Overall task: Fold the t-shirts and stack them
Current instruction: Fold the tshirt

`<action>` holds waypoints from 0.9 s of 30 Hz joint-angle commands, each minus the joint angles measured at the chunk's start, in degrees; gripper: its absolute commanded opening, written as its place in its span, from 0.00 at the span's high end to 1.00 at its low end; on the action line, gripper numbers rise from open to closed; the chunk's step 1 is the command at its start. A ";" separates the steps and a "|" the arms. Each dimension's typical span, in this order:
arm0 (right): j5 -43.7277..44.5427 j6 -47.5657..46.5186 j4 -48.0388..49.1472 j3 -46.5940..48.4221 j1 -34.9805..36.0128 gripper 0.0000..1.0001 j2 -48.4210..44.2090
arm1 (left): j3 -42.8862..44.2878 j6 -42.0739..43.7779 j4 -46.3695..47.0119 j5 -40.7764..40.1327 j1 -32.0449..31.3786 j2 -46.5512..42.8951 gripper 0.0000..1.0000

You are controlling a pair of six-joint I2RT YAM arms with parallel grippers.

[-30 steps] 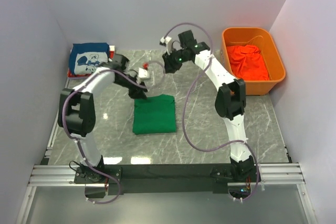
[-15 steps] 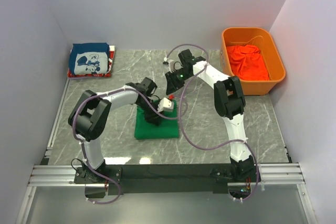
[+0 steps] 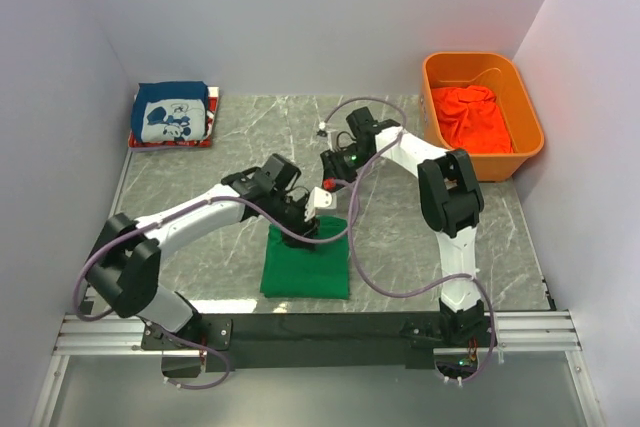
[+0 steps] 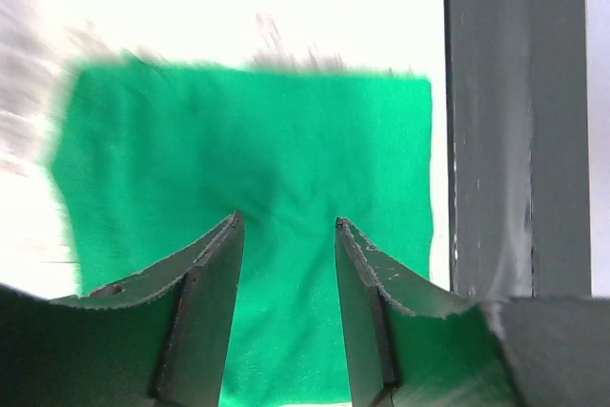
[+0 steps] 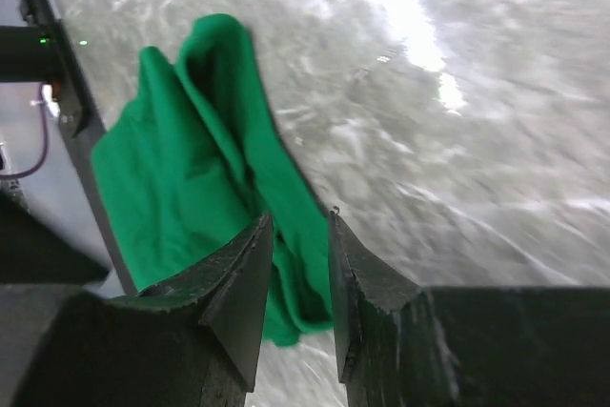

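Note:
The bright green t-shirt lies folded into a rectangle near the table's front edge. It fills the middle of the left wrist view. My left gripper is low over the shirt's far edge, its jaws open with the tips above the cloth. My right gripper hovers at the shirt's far edge, its jaws a little apart and empty. The shirt's thick folded edge shows past them. A dark blue printed t-shirt lies folded on a red one at the far left.
An orange plastic bin at the far right holds a crumpled orange-red t-shirt. The grey metal rail along the table's front edge is close to the green shirt. White walls close in the left, back and right sides.
The left arm moved forward over the green shirt, and the shirt has slid toward the front edge with it. The right gripper came down and nearer.

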 commanded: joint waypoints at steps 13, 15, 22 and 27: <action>-3.77 13.08 13.50 0.49 5.89 0.62 6.92 | 4.42 3.85 5.23 -9.48 2.36 7.04 0.50; -4.12 13.08 13.15 0.23 6.16 0.62 7.89 | 4.87 4.99 5.67 -9.13 3.33 7.74 0.49; -6.05 12.46 11.83 -1.18 6.07 0.62 10.00 | 6.27 9.04 4.35 -9.04 4.56 10.73 0.47; -6.84 11.94 10.95 -2.05 6.16 0.62 10.26 | 6.97 12.20 1.81 -7.29 5.27 12.75 0.51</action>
